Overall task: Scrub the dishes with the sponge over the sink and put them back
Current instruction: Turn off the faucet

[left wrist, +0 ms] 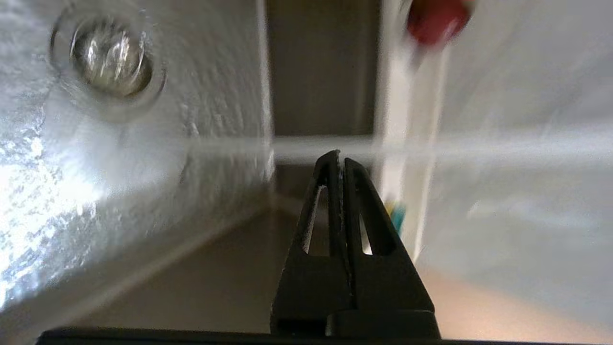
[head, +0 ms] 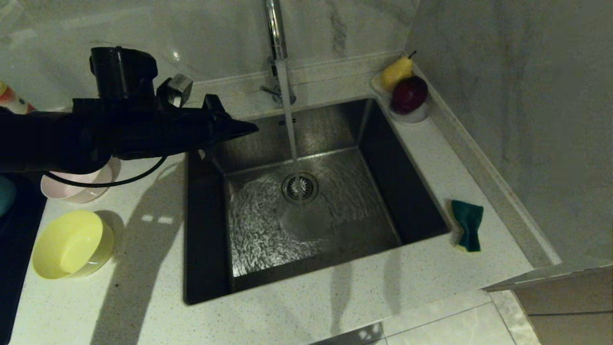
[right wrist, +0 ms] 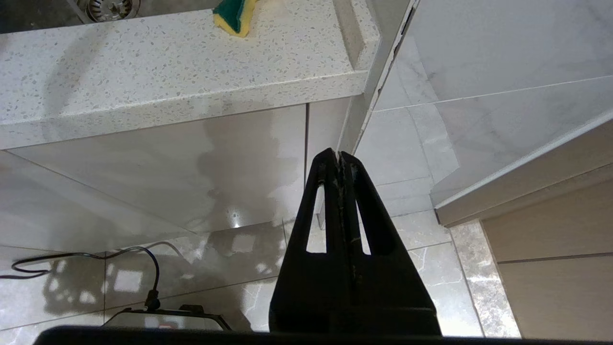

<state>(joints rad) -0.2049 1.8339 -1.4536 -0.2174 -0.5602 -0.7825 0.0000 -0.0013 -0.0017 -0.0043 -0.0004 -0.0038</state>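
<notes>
Left tool [head: 249, 128], upper left of frame, clamped tight, empty, over sink [head: 412, 201] edge. Right tool [right wrist: 339, 155] pinched tight below desk [head: 297, 316]. Sponge [head: 467, 223] right of sink; yellow bowl [head: 72, 244] lower left. You're likely pre-pickup: spread tool, take bowl.

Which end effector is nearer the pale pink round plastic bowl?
Left. The left end effector hangs over the sink's edge beside the pale pink round plastic bowl; the right end effector hangs below the countertop.
</notes>
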